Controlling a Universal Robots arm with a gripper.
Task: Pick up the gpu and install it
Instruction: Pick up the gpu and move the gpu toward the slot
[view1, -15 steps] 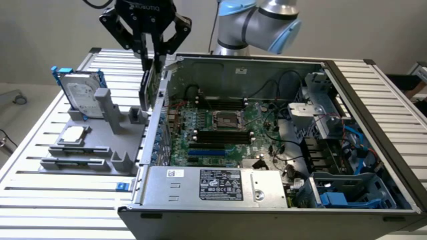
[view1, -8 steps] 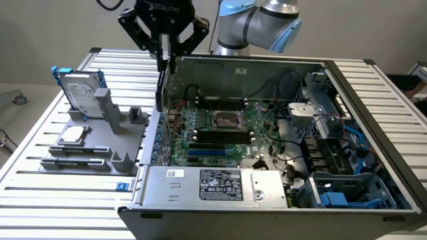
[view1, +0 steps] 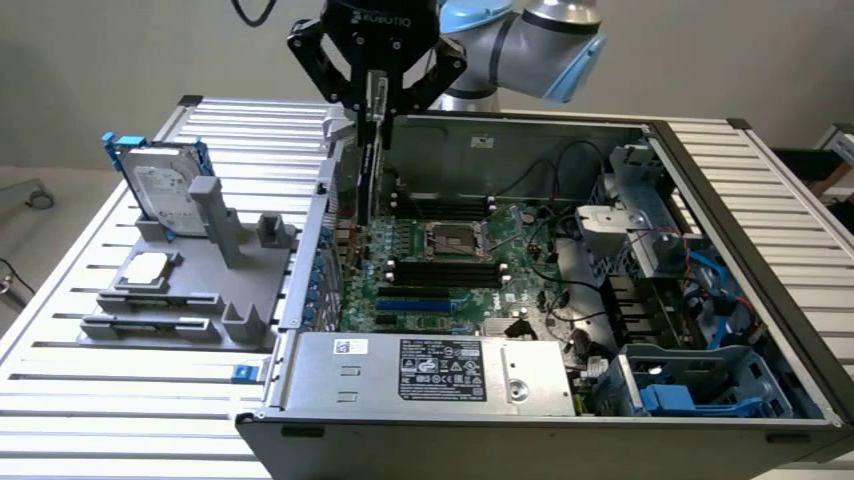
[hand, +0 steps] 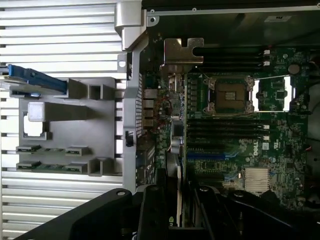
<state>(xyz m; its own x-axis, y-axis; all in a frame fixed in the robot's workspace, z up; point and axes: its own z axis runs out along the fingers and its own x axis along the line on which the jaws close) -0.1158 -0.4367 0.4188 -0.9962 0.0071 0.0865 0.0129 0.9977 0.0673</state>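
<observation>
gpu (view1: 364, 180), one, upright in gripping jaws over one open case (view1: 534, 140), one hard drive (view1: 163, 185)

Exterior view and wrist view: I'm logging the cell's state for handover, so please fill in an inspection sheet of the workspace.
Surface: slatted metal table, carrying open computer case and grey fixture.
Job's things: gpu upright, edge-on, over the motherboard, beside the case wall nearest the fixture.
Clutter: hard drive and processor chip in the fixture.
Grippers: gripper shut on the gpu's top edge.
Cables: black and blue cables inside the case.
Surroundings: grey wall, wheel on floor.
</observation>
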